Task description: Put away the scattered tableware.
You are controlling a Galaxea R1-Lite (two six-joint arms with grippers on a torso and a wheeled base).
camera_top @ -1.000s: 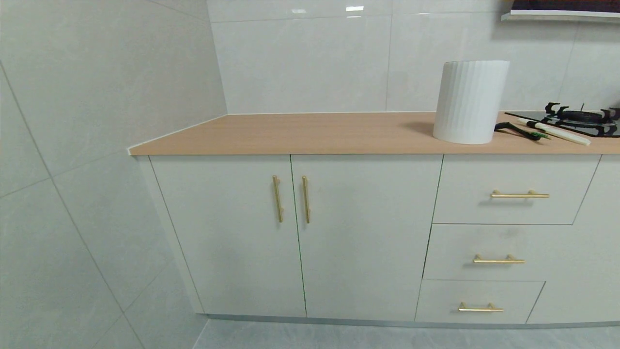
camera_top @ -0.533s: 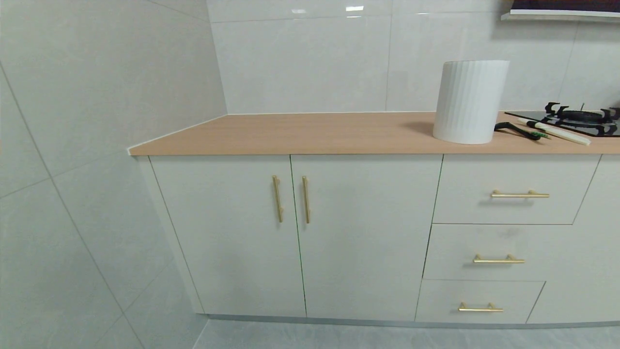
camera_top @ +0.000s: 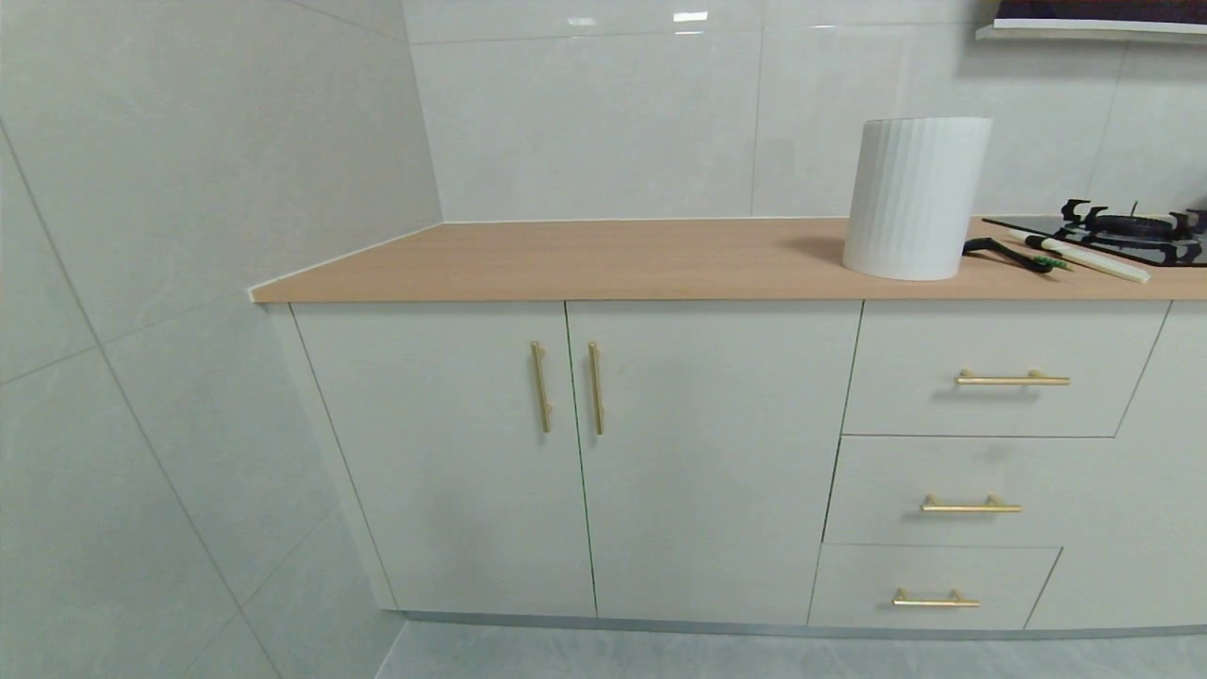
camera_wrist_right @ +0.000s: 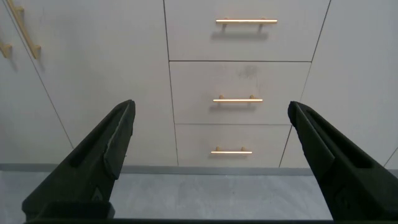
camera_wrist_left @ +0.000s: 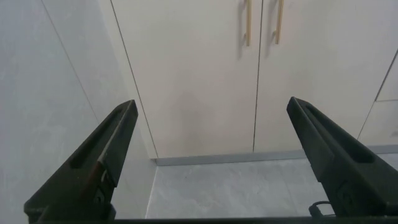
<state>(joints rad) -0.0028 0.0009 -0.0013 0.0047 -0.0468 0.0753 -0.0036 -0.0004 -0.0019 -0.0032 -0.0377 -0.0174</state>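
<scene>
Head view first. The scattered tableware is found way over at 2 o'clock: a black-handled utensil [camera_top: 1007, 255] and a long white stick-like utensil [camera_top: 1084, 256] are laid on the light wooden tabletop [camera_top: 613, 259], just at 3 o'clock of a tall white ribbed cylindrical holder [camera_top: 915, 198]. The white one seems to be propped partly on the black gas hob [camera_top: 1132, 231].

Nothing's been grabbed yet, so an approach is probably what's called for. The pieces would best be brought nearer the middle before an arm is raised, and the right arm looks better placed. The holder is parked right beside the black handle, so it could get knocked, and the hob's pan supports crowd the far side.

Left wrist view: the left claw [camera_wrist_left: 211, 106] is spread wide with nothing held, aimed low at the pale cabinet doors [camera_wrist_left: 261, 68].

Right wrist view: the right claw [camera_wrist_right: 211, 107] is likewise gaping and empty, faced at three pale drawers [camera_wrist_right: 239, 81] with gold bar handles.
</scene>
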